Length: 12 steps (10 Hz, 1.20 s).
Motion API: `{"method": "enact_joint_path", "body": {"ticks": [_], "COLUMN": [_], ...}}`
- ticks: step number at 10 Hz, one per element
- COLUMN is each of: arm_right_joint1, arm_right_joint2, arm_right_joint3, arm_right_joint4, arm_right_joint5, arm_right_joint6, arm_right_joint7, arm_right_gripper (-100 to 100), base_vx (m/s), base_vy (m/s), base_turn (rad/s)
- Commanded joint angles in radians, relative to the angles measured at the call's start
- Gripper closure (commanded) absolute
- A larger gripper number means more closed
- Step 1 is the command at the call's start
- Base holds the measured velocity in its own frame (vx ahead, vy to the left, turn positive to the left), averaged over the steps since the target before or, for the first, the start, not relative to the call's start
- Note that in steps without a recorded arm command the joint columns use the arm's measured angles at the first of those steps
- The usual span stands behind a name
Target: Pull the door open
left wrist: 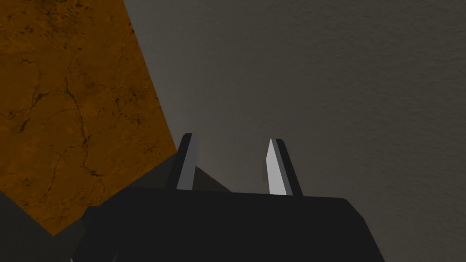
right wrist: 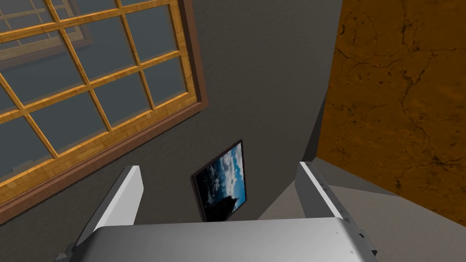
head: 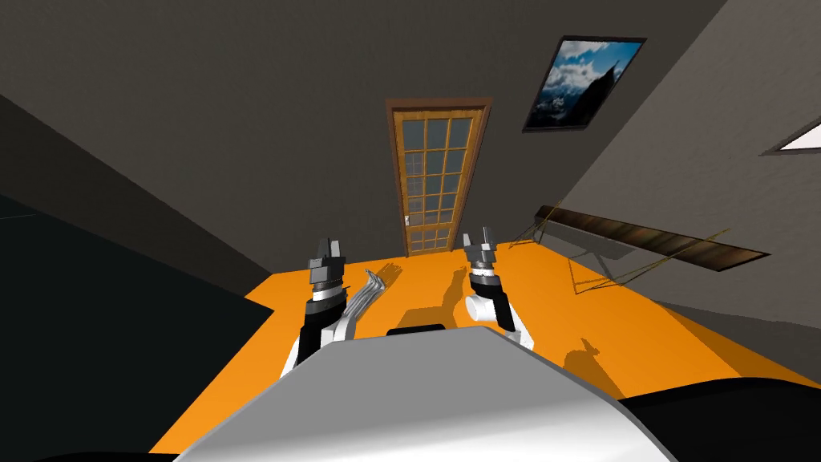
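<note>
Door (head: 435, 172): set closed in the far wall, wood-framed, with many glass panes. It is well apart from both tools, far beyond them, and falls between them in the head view.
Handle (head: 408, 220): a small pale piece is made out at the door's left edge, with nothing touching it.
Left tool (head: 329, 247): held up over the orange floor (head: 641, 321), near and left of the door. Its fingers (left wrist: 186, 161) are parted by a narrow gap, nothing is gripped, and a grey wall (left wrist: 341, 68) is faced.
Right tool (head: 477, 241): held up near and right of the door. Its fingers (right wrist: 129, 195) are spread wide with nothing held between them. The panes (right wrist: 91, 104) and a picture (right wrist: 223, 182) are seen beyond it.
</note>
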Motion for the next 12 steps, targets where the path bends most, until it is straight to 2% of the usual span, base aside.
{"method": "enact_joint_path", "body": {"ticks": [1, 12], "arm_right_joint1": [-0.008, -0.074], "arm_right_joint2": [-0.006, -0.038], "arm_right_joint3": [-0.001, -0.004], "arm_right_joint4": [0.032, 0.272], "arm_right_joint5": [-0.023, -0.185], "arm_right_joint6": [-0.012, -0.091], "arm_right_joint7": [-0.023, -0.178], "arm_right_gripper": [-100, -100], "base_vx": [0.033, 0.050], "base_vy": [-0.076, -0.072], "base_turn": [0.137, 0.143]}}
